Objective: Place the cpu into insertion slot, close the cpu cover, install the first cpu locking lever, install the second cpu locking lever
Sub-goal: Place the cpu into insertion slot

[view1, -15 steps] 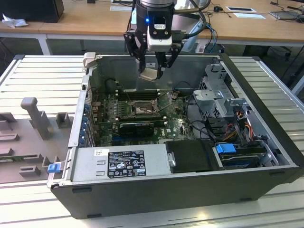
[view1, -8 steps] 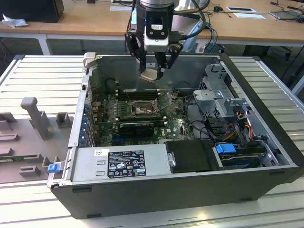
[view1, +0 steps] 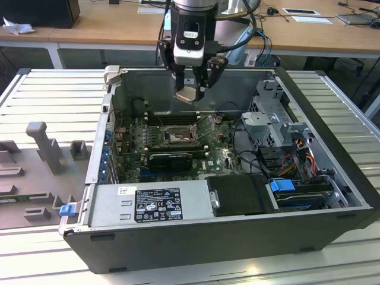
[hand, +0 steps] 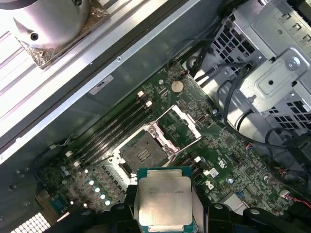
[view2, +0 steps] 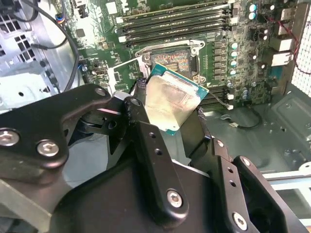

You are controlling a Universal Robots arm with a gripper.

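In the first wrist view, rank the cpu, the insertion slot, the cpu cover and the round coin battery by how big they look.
1. cpu, largest, though it is nearest the camera.
2. insertion slot and cpu cover: alike, unranked.
3. coin battery, smallest.

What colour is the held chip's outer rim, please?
The square silver cpu has a teal-green rim, clearest in the second wrist view.

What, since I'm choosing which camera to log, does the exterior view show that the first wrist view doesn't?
The exterior view gives the computer case in full outline, its power supply and the ribbed table around it. The first wrist view gives the coin battery and the raised cpu cover from close by. Shared: the gripper shut on the cpu, held over the board, with the insertion slot empty.
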